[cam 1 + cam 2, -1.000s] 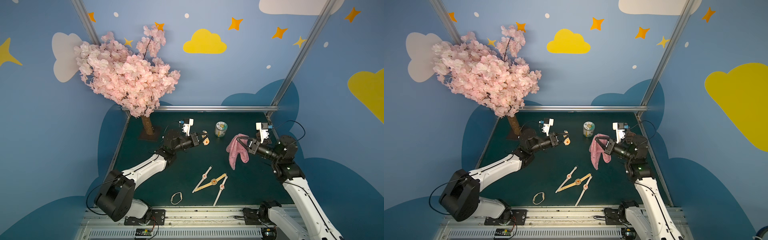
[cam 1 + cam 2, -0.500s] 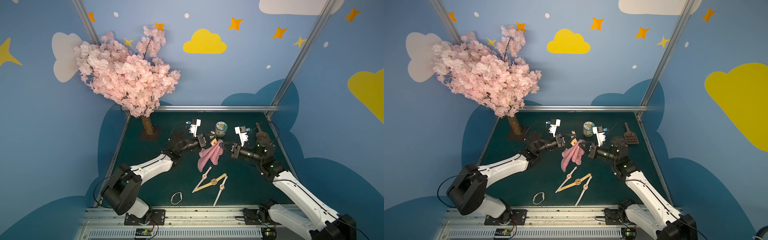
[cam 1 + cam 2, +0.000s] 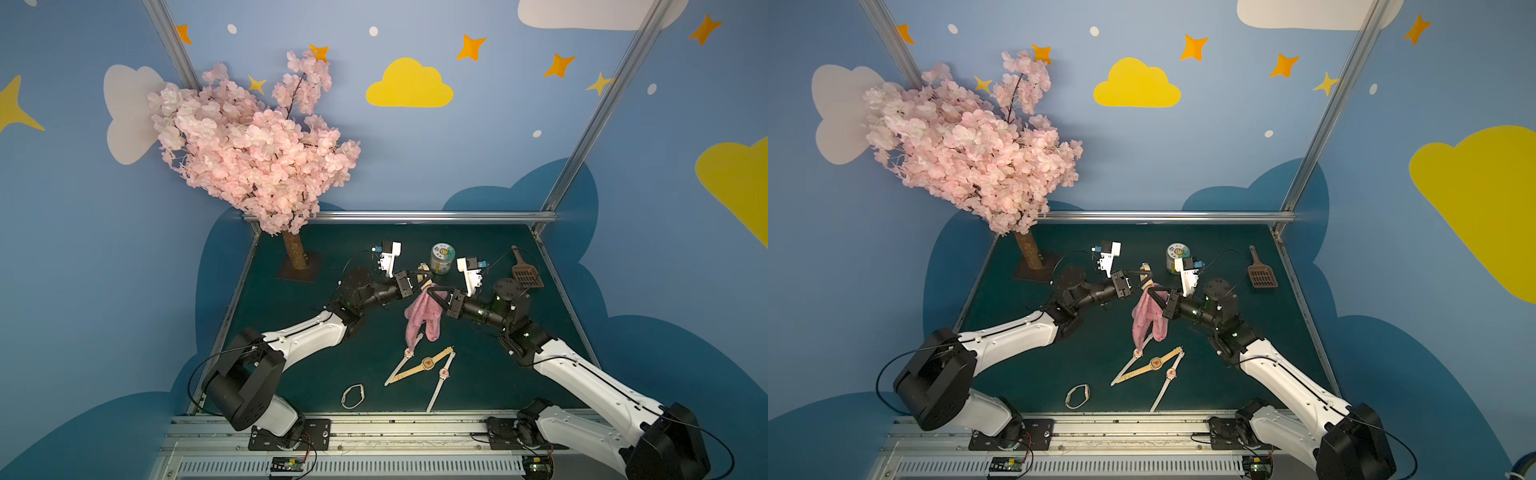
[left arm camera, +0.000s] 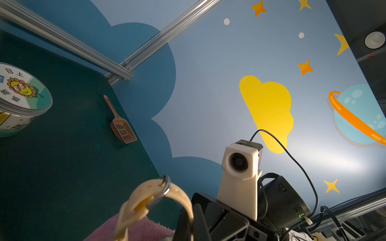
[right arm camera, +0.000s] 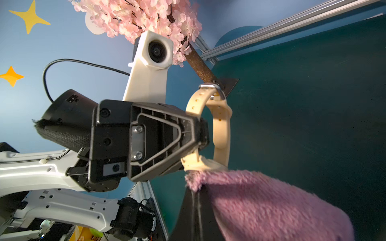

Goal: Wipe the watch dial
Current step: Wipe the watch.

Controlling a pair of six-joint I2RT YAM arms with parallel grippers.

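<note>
My left gripper (image 3: 424, 277) is shut on the strap of a cream watch (image 3: 423, 268), held above the middle of the green table. In the right wrist view the left gripper (image 5: 200, 133) pinches the looped strap (image 5: 221, 125) just above the watch case. My right gripper (image 3: 432, 291) is shut on a pink fluffy cloth (image 3: 422, 316). The cloth (image 5: 271, 204) presses against the case, hiding the dial. Its loose end hangs down towards the table. In the left wrist view the strap (image 4: 146, 194) arches over the cloth (image 4: 133, 229).
Three flat watches (image 3: 428, 363) lie crossed below the hanging cloth, with a small loop band (image 3: 353, 396) nearer the front edge. A lidded jar (image 3: 441, 258) and a brown scoop (image 3: 525, 272) stand at the back. The blossom tree's trunk (image 3: 296, 253) is at the back left.
Both arms have swung in towards the middle. The right gripper carried the cloth leftward until it met the watch held by the left gripper.
</note>
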